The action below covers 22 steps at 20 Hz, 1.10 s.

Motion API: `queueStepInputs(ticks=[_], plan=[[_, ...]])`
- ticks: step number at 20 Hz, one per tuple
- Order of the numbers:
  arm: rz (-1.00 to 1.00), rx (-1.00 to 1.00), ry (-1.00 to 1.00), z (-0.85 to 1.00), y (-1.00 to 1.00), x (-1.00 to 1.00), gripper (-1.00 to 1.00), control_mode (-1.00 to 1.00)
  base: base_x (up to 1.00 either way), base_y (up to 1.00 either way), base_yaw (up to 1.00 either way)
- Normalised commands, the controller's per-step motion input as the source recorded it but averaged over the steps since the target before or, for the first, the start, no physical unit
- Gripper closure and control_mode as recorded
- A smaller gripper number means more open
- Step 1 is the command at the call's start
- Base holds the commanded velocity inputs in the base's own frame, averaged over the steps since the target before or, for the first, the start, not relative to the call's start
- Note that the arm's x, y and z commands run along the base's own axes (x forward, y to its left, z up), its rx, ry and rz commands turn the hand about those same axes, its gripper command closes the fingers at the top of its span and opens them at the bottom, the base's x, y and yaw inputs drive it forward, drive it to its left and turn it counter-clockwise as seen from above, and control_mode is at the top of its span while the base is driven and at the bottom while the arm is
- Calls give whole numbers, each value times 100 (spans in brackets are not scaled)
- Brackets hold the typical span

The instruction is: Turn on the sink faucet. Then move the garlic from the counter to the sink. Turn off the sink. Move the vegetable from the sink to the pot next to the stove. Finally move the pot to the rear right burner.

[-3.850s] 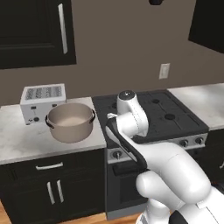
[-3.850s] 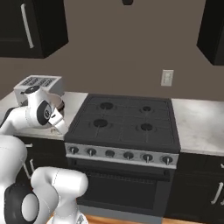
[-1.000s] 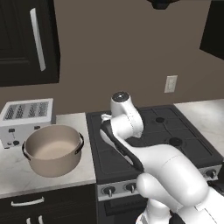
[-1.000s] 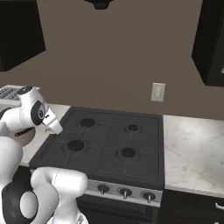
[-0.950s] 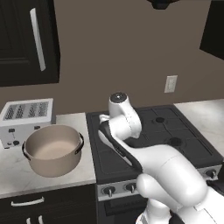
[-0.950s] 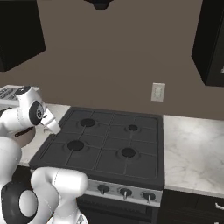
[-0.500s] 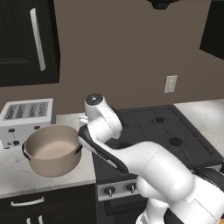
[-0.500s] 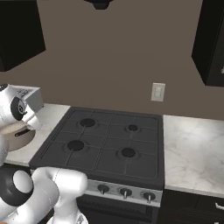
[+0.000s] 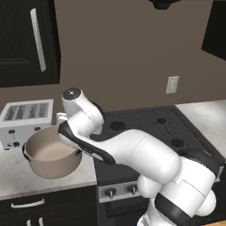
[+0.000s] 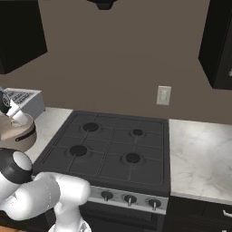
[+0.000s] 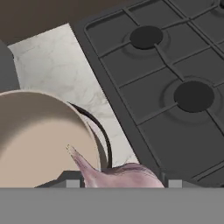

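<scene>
Now we find the arm swung from over the stove (image 9: 154, 128) to the pot (image 9: 50, 154) on the surface (image 9: 17, 176) at the left; half a second back its wrist was only nearing the pot's rim, and a second back it stood above the burners; the base views themselves have held steady over that second, so the move is the arm's own. We judge this the fourth step well along: the vegetable is being brought to the pot beside the stove, with only the release and the pot's shift to the rear right burner (image 10: 137, 132) left to do.

From the hand view we see the garlic (image 11: 118, 175), pale pink with a pointed tip, lying between the claw's two finger tips at the bottom edge, so we take the claw (image 11: 120, 183) to be part-closed around the garlic and carrying it; it hangs over the pot's near rim, beside its dark loop handle (image 11: 103, 140), not yet over the middle of the bowl.

The left base view gives what the hand view cannot: the pot's whole round body, the toaster (image 9: 24, 121) behind it and the forearm hiding the claw; the right base view catches the pot's edge (image 10: 18, 131) at far left and the stove's four burners, free for the last move.
</scene>
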Motion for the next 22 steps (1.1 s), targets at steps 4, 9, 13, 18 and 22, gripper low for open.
queueStepInputs(ticks=[4, 9, 13, 18, 22], plan=[[12, -5, 5, 7, 88, 8, 100, -100, 0, 0, 0], [6, -7, 2, -3, 64, 15, 100, -100, 0, 0, 0], [0, -5, 10, -20, 12, 10, 100, -100, 0, 0, 0], [0, 0, 12, -35, 0, 7, 100, -100, 0, 0, 0], [0, 0, 3, -41, 0, 4, 100, -100, 0, 0, 0]])
